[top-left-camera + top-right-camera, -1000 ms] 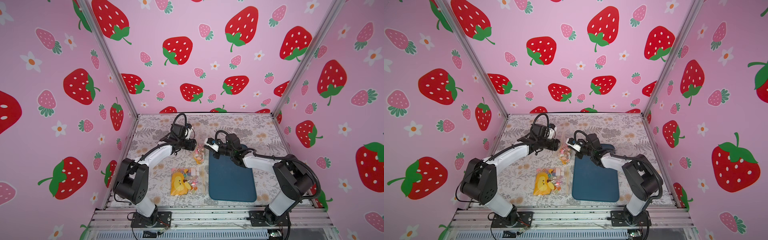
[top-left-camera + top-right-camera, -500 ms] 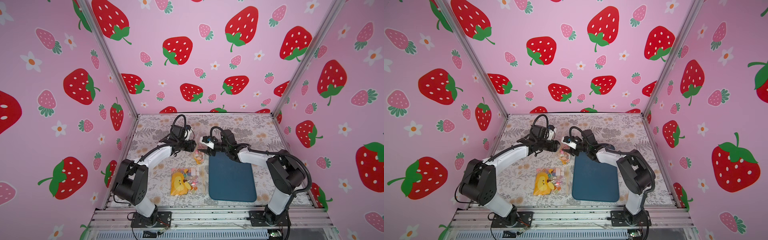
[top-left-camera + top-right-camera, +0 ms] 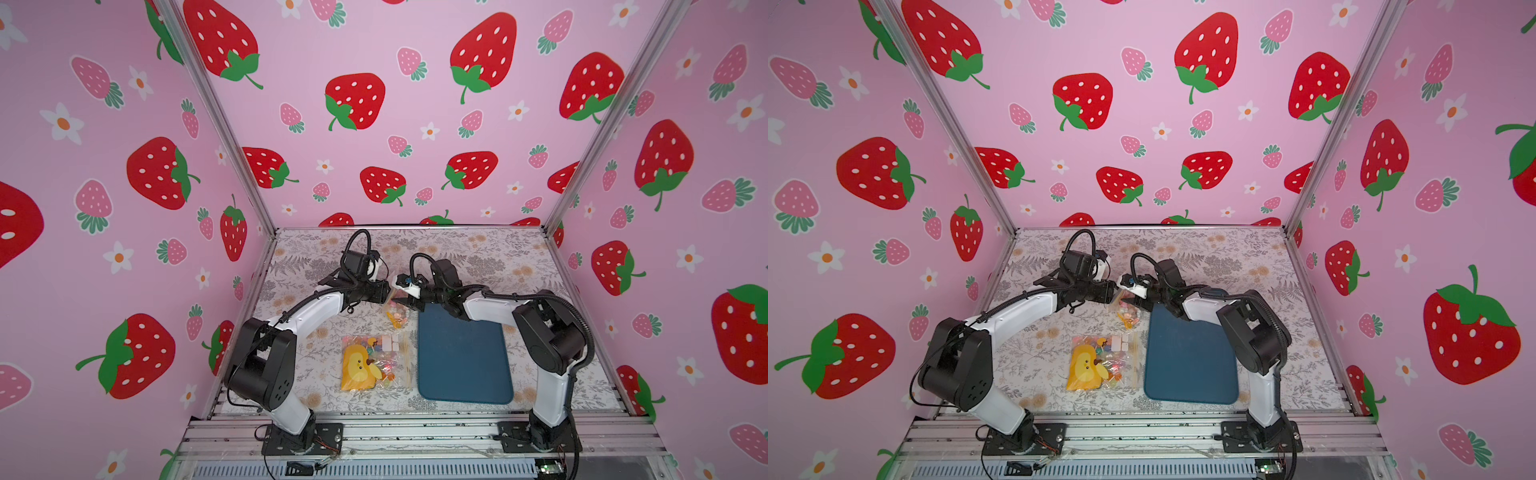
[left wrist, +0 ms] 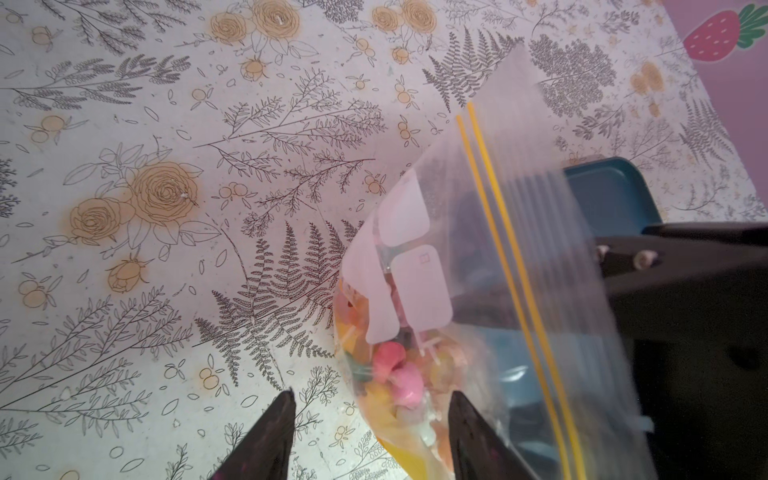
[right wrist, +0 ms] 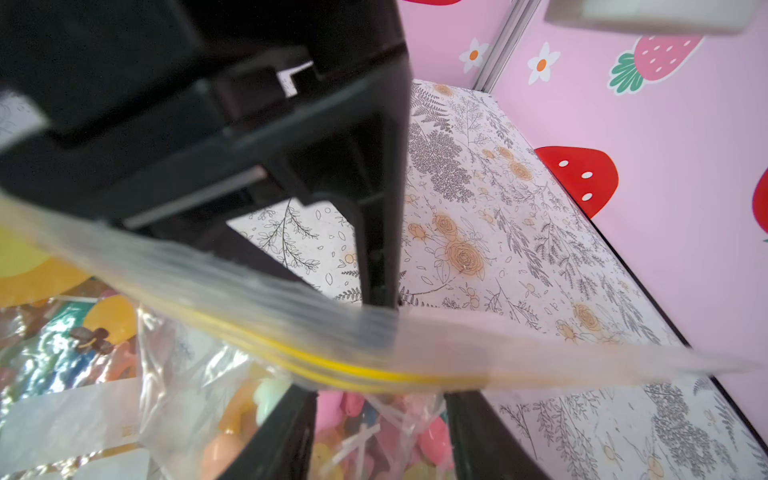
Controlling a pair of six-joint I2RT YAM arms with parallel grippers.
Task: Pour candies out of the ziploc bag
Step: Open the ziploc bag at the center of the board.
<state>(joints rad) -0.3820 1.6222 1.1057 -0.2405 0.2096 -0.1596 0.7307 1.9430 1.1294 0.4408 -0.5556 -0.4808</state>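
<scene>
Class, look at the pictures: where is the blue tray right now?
In both top views the blue tray lies flat on the flowered table, on the right arm's side, just right of the flat bag.

**Worktop** (image 3: 478, 257), covered in a floral print, is carrying two items in both top views.

1. **Blue tray** (image 3: 461, 357) is lying flat on the right half, its long edges running front to back.
2. **Flat bag** (image 3: 376, 363), clear, with a yellow picture and colourful contents, is lying just beside the tray's left edge, near the front.
</scene>
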